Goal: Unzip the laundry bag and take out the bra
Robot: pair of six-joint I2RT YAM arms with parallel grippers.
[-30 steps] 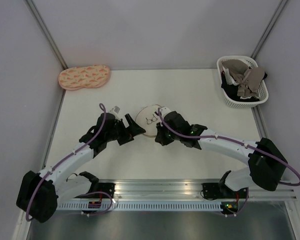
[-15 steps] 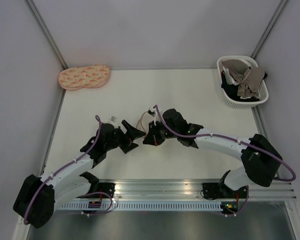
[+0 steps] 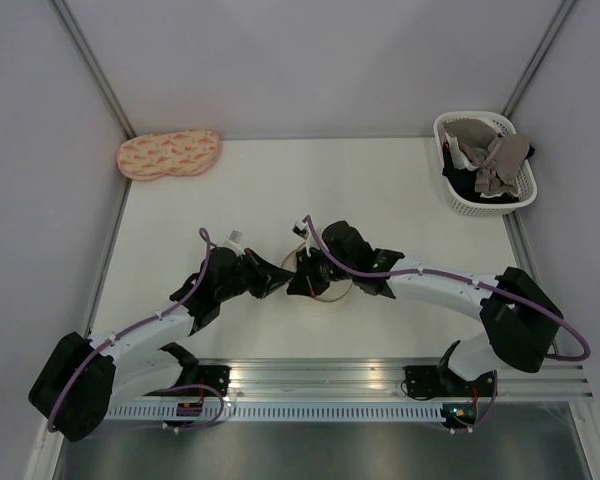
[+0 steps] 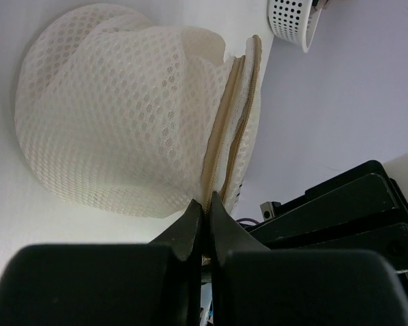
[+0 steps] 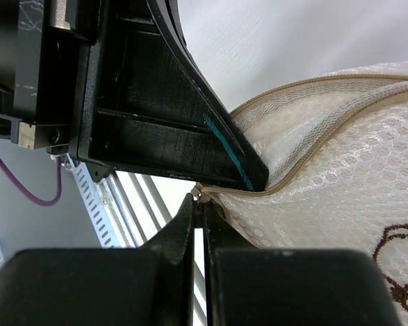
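The cream mesh laundry bag stands on edge between my two grippers; in the top view only a bit of it shows under the right arm. My left gripper is shut on its tan zipper rim. My right gripper is shut on the small metal zipper pull at the end of the zipper. The two grippers almost touch. A brown drawing marks the bag's face. The bra is hidden.
A pink-orange patterned pouch lies at the far left corner. A white basket of beige and black clothes stands at the far right. A metal rail runs along the near edge. Walls close in the left, back and right.
My left gripper, open before, has shut on the bag's zipper rim. The right gripper has carried the bag nearer and tipped it on edge, and both arms have drawn together.
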